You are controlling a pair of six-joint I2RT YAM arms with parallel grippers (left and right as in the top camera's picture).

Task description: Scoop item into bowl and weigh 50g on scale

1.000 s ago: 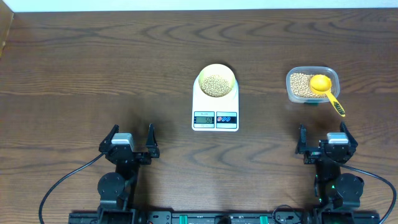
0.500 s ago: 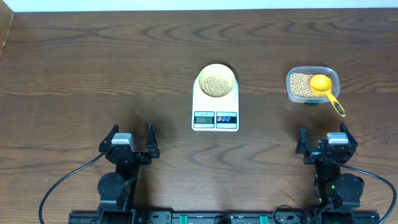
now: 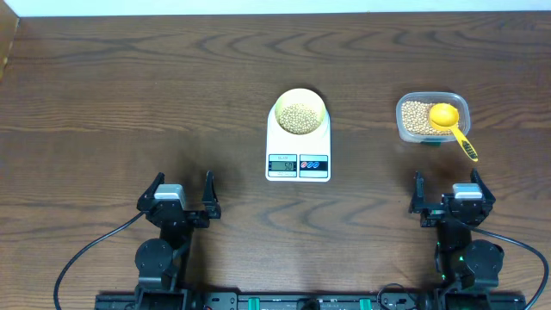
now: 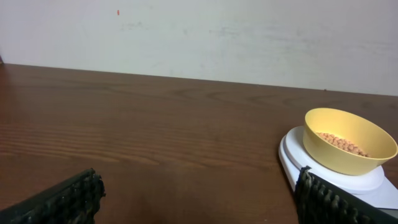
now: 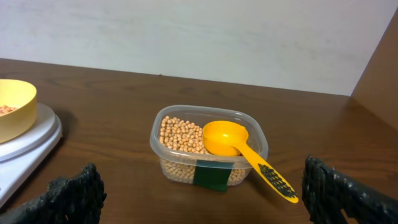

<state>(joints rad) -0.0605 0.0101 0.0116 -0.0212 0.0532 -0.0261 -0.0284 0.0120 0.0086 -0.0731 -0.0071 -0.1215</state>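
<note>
Nearest the robot, the left gripper (image 3: 183, 181) and the right gripper (image 3: 448, 179) are held well above the dark wooden surface (image 3: 129, 103). Both have their jaws spread fully wide and hold nothing. Beyond and between them lies the white scale (image 3: 298, 146), its long axis running near to far, with the display and buttons at the near end, facing the robot. The digits are too small to read. The pale-yellow bowl (image 3: 277, 105) sits on the scale's far platform and holds a low heap of tan beans (image 3: 299, 118). To the right, well apart, a clear tub (image 3: 462, 103) holds more beans. A yellow scoop (image 3: 444, 115) rests in it, handle pointing near-right over the rim. Nothing has shifted since a second ago.
</note>
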